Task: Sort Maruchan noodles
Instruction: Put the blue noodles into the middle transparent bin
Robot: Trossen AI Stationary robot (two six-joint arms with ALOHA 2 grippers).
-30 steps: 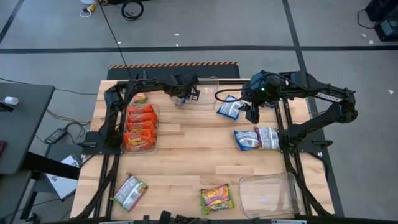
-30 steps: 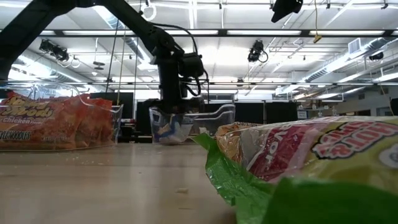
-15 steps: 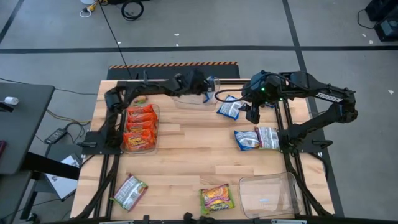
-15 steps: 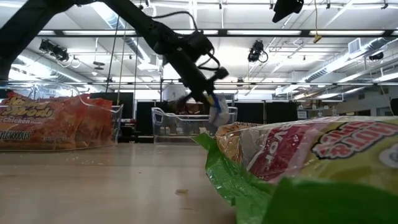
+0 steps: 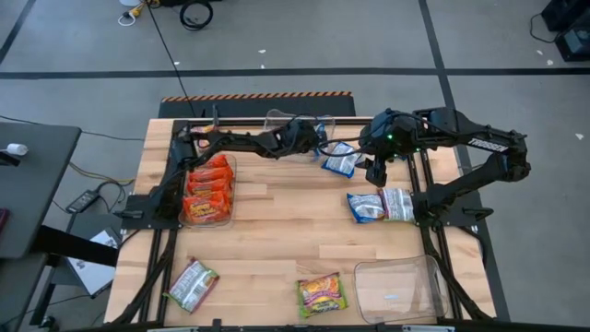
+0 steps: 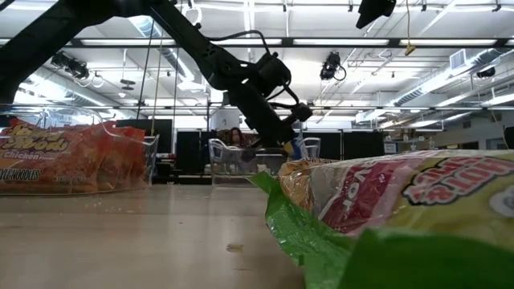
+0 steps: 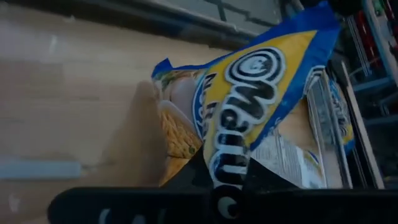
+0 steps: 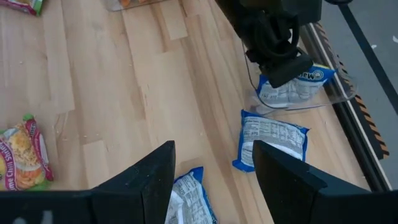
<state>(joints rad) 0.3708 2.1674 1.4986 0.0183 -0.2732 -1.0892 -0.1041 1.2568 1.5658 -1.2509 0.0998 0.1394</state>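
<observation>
My left gripper (image 5: 313, 140) reaches to the far middle of the table and is shut on a blue-and-yellow noodle packet (image 7: 249, 99) in a clear tray (image 5: 288, 120). My right gripper (image 5: 373, 171) hovers open above another blue packet (image 5: 340, 160) lying flat. Flat on the wood lie one more blue packet (image 5: 365, 207) and a silver-white one (image 5: 398, 203) near the right edge, a silver-and-red packet (image 5: 192, 284) and a yellow-green packet (image 5: 320, 295) near the front. Several orange packets fill a clear tray (image 5: 208, 189) on the left. My left gripper pinches the blue-and-yellow packet between its two fingers at one edge (image 7: 227, 167). The fingers (image 8: 281, 62) slant down toward the table's right side. The packet (image 8: 292, 84) hangs from them at the clear tray's right end; I cannot tell whether it touches the tray.
An empty clear tray (image 5: 396, 288) sits at the near right corner. Dark arm frames run along both side edges of the table (image 5: 277, 235). Bare wood lies in the middle. The yellow-green packet (image 6: 401, 209) fills the low view's foreground.
My left gripper has moved toward the table's right edge with the blue-and-yellow packet and has tipped from pointing straight down to slanting. The packet has shifted within the clear tray and hangs at its right end.
</observation>
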